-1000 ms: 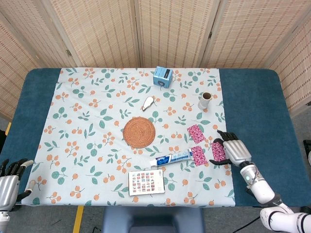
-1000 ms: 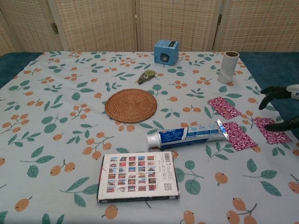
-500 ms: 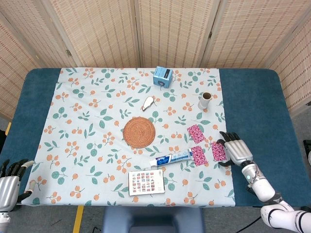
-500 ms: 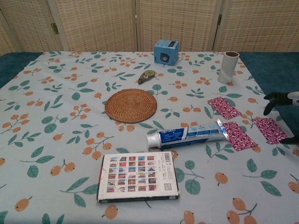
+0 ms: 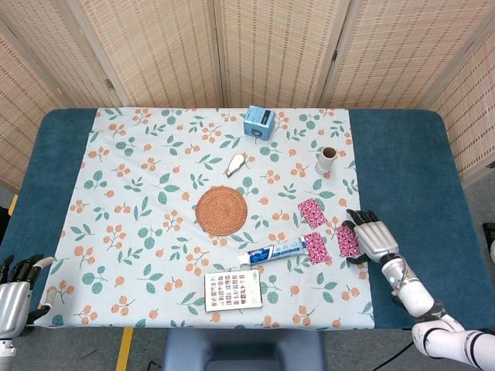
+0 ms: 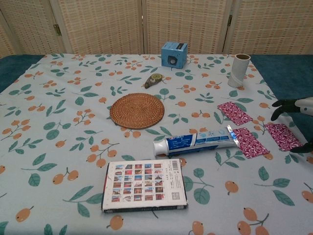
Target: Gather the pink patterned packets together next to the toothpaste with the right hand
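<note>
The packets point(image 6: 249, 142) are showing a pink and white pattern. The toothpaste point(image 6: 195, 141) is looking blue and white. The cloth point(image 6: 58, 122) is showing orange berries with green leaves.

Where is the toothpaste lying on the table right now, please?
In the head view the toothpaste lies flat right of centre, near the front, between the woven coaster and the picture book; its tail end touches a pink packet.

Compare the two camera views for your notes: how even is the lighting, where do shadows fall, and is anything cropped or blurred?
Head view: soft, even light, no glare, everything sharp; the right hand is fully in frame. Chest view: equally even, with faint shadows beneath the toothpaste and book; the right hand is cropped by the right edge, only dark fingertips showing.
</note>
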Controlling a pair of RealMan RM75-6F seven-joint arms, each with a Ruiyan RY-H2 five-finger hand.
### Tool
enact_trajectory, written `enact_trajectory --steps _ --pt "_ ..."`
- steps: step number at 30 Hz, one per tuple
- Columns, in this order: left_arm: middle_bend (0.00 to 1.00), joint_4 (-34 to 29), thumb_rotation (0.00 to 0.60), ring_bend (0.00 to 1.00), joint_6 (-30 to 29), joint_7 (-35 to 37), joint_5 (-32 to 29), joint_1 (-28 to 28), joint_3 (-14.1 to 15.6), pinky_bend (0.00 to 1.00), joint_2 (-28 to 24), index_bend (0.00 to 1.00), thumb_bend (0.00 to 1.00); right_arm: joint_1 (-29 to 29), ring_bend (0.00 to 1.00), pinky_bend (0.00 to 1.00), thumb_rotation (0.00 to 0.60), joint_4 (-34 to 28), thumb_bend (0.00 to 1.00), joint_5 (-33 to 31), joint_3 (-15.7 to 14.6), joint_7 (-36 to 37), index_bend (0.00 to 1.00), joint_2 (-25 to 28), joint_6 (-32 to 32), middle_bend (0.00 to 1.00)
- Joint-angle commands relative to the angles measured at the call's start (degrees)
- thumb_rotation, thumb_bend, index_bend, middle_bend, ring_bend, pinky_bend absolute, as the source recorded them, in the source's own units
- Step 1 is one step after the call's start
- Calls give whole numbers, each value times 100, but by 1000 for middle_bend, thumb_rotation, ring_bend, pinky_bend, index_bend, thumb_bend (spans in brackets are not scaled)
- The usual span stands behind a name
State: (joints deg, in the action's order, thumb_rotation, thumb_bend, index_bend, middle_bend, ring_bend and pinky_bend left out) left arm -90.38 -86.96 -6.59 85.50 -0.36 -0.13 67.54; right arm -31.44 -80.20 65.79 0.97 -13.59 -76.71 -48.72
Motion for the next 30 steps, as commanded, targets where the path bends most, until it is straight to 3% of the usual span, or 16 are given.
enact_trajectory --steps 1,30 --pt "198 -8 600 202 3 -5 2 -4 -3 0 -2 242 427 12 0 0 471 -4 219 -25 2 2 194 -12 14 60" --pt "198 15 600 202 33 24 -13 -8 -7 0 1 243 427 -13 0 0 470 197 219 -271 76 -126 194 -150 162 63"
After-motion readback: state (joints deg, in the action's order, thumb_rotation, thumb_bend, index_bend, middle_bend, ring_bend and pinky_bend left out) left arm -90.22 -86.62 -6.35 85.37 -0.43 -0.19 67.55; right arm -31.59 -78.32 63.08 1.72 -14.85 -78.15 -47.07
